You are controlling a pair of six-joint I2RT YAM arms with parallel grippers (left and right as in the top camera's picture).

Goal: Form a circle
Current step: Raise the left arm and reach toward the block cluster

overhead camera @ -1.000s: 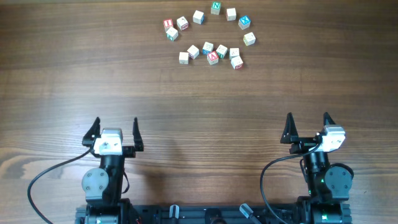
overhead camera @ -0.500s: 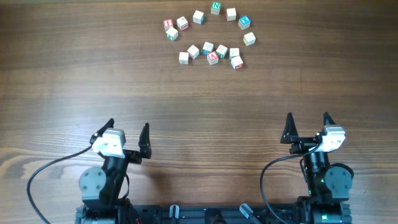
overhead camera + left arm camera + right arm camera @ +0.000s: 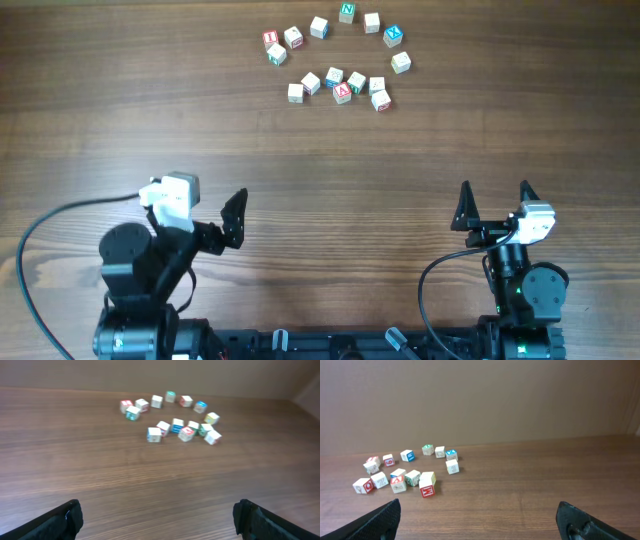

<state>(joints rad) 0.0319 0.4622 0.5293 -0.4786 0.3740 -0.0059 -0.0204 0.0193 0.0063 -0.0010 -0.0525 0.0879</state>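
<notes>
Several small pale wooden letter cubes [image 3: 340,55] lie at the far middle of the table. Some make an arc at the back, from a red-lettered cube [image 3: 270,40] past a green one [image 3: 347,12] to a plain one [image 3: 401,62]. The others make a crooked row [image 3: 342,90] in front of it, so there is no closed circle. My left gripper [image 3: 200,212] is open and empty, far in front of the cubes [image 3: 172,425], angled toward them. My right gripper [image 3: 495,205] is open and empty at the near right. Its wrist view shows the cubes [image 3: 405,477] far ahead on the left.
Both arm bases and their black cables [image 3: 40,250] sit along the table's near edge. A plain wall [image 3: 480,400] rises behind the table's far edge. The table's right edge [image 3: 306,402] shows in the left wrist view.
My left arm has swung its base leftward and turned its wrist to point toward the right and the cubes. The right arm and the cubes have not moved.
</notes>
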